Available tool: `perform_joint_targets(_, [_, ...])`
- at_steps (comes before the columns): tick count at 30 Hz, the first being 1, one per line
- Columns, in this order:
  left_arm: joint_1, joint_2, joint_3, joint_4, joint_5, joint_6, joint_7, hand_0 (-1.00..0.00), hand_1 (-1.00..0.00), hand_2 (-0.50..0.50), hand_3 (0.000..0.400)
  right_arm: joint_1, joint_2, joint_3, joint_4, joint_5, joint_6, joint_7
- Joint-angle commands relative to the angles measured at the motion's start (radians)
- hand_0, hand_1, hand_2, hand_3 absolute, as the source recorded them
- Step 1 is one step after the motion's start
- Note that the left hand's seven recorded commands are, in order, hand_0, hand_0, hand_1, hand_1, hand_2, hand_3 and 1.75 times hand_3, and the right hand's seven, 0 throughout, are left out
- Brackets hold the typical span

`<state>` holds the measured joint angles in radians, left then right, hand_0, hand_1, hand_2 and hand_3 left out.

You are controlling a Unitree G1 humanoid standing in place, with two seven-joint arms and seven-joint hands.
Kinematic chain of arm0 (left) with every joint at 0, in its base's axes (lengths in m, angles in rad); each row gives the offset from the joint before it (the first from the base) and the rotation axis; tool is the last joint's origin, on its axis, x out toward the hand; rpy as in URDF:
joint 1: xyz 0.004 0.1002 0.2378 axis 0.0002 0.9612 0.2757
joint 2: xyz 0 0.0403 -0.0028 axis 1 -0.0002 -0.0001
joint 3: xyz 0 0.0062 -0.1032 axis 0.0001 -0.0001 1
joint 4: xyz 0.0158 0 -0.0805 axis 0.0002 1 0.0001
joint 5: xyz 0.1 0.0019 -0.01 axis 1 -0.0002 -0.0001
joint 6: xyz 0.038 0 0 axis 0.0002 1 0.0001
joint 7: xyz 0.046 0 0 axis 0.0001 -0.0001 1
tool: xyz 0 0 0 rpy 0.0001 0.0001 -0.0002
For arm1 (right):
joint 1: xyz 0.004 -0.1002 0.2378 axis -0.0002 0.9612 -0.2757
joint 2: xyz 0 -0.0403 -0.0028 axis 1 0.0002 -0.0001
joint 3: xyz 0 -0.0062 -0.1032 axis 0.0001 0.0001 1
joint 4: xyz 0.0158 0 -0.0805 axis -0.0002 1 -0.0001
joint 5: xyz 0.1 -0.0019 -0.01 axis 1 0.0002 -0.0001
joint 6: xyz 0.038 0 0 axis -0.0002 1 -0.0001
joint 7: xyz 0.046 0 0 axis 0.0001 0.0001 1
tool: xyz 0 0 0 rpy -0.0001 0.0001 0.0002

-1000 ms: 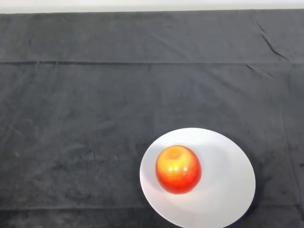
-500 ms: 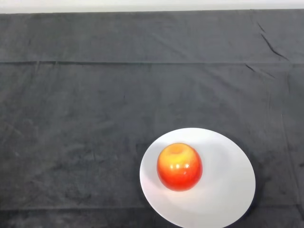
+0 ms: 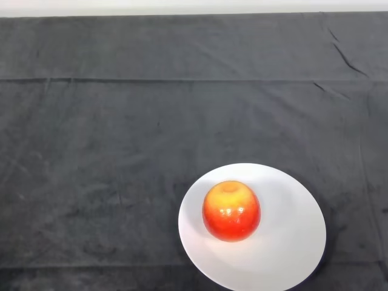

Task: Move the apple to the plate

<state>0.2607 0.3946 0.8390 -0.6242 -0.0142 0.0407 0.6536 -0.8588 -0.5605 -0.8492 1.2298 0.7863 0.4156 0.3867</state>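
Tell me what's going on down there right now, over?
No hand in sight. Red-and-yellow apple sits on the white plate, left of its centre. Nothing else on the dark cloth.

one apple (image 3: 231, 210); one plate (image 3: 291, 242); one cloth (image 3: 121, 151)

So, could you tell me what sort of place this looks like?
Probably a staged test table rather than a kitchen: a dark cloth covers the whole top, and only a white plate with an apple on it is set out.

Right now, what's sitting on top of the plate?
A red-and-yellow apple sits on the white plate, left of its centre, dimple facing up. The plate surface under the apple is hidden; the plate's near edge is cut off.
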Motion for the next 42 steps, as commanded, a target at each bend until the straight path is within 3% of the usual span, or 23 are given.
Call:
perform_joint_targets(1, [-0.004,0.001,-0.005,-0.026,0.020,0.009,0.004,0.00,0.00,0.00,0.000,0.031,-0.011,-0.0118,-0.015,0.0292,0.001,-0.0004])
perform_joint_targets(42, [0.015,-0.010,-0.022,-0.036,0.014,0.003,0.004,0.00,0.00,0.00,0.000,0.031,-0.011,-0.0120,-0.015,0.0288,0.001,-0.0004])
